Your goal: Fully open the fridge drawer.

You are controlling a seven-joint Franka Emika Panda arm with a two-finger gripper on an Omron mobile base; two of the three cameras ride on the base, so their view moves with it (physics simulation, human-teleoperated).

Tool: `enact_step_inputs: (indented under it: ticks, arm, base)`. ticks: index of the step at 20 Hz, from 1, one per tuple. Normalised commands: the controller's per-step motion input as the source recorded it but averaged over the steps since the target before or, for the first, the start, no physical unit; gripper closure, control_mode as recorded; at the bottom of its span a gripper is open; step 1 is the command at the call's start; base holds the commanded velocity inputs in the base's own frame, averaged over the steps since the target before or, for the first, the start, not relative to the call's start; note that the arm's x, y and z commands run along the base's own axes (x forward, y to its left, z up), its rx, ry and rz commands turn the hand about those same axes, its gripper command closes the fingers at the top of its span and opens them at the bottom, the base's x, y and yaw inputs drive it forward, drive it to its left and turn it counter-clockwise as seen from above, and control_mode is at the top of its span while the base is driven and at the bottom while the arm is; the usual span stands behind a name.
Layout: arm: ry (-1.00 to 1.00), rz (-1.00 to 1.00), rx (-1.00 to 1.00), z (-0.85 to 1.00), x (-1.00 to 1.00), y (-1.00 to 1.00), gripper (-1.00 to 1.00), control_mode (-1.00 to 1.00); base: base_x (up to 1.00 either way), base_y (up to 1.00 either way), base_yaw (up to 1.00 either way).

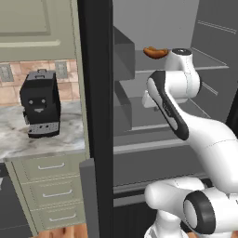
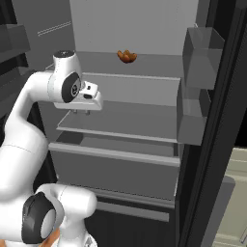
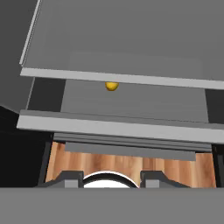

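Fingers [image 3: 111,179] spread apart, holding nothing, hang above the fridge drawer [image 3: 118,127], pointing down at its rim

Open air fronts the fridge drawer [image 2: 113,170]; the shelf [image 2: 116,129] overhangs it closely, door bins [image 2: 193,108] flank right.

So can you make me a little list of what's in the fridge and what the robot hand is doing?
place: open fridge in a kitchen
fridge drawer: wide dark-grey bin with lighter top rim, at the bottom, partly pulled out
inside drawer: small round yellow thing
thin grey shelf: just above the drawer
top shelf: brown-orange food item
gripper: in front of the shelf, pointing down, not touching the drawer; fingers apart
counter left of fridge: black boxy coffee machine
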Motion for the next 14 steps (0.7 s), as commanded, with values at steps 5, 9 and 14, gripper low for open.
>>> enact_step_inputs:
  ticks: [5, 9, 14]
  arm:
    - [-0.01, 0.00, 0.00, -0.09, -0.38, -0.01, -1.00, -1.00]
    - [-0.07, 0.00, 0.00, -0.38, -0.62, -0.08, -1.00, -1.00]
    - [-0.06, 0.00, 0.00, -0.47, -0.54, -0.04, -1.00, -1.00]
  base:
    - [0.00, 0.00, 0.00]
    - [0.00, 0.00, 0.00]
    - [0.00, 0.00, 0.00]
